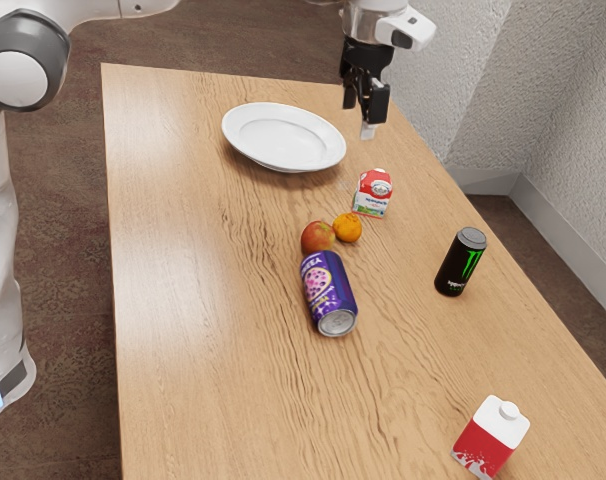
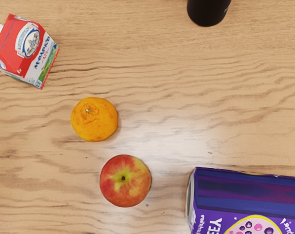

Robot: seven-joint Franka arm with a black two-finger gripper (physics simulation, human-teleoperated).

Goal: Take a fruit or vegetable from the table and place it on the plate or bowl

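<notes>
Step in hand, exterior view: approach, nothing picked yet. Gripper point(image 1: 366, 108) hangs high over the table point(image 1: 183, 300), fingers apart with nothing between them, pointing roughly straight down. The arm is stretched across from the exterior view's upper left. White plate point(image 1: 283, 137) lies just beside and below the gripper. Apple point(image 1: 317, 237) and orange point(image 1: 347, 227) sit side by side on the wood, well apart from the gripper. A small red-and-white carton point(image 1: 373, 192) lies between them and the hand, and a purple can point(image 1: 328, 292) lies on its side beyond the apple. Wrist view: the hand's camera looks down on apple point(image 2: 125, 181) and orange point(image 2: 94, 119), near each other, but not touching. Judgement: next move calls for travelling over one fruit and descending with fingers astride it. The orange looks the easier pick, since the can crowds the apple.
</notes>
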